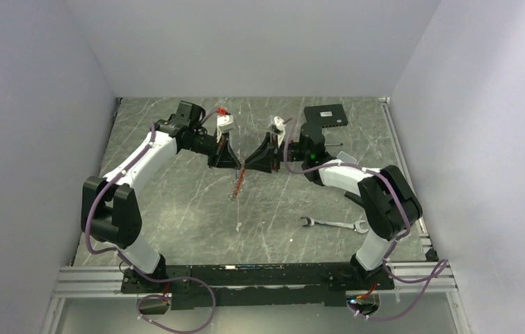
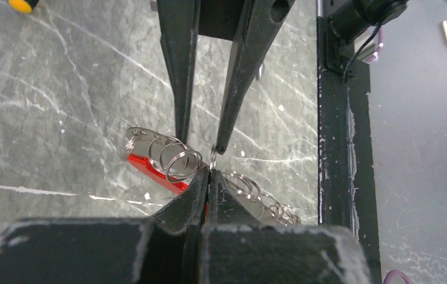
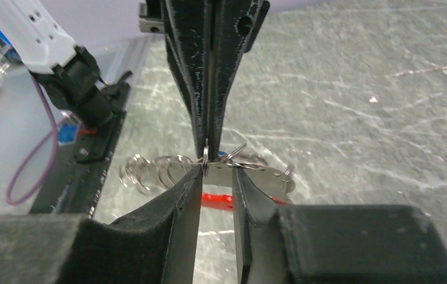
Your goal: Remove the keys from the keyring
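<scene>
The keyring, a string of silvery rings with a red tag, hangs above the table between both grippers. My left gripper is shut on one thin ring of it. My right gripper faces it tip to tip, open, its jaws a finger-width apart around the same ring and a flat silvery piece. In the top view the grippers meet at mid-table, with the red tag dangling below. I cannot make out separate keys among the rings.
A silver wrench lies on the table near the right arm. A black box sits at the back right. A yellow screwdriver handle shows at the left wrist view's edge. A small red item is on the left arm's wrist.
</scene>
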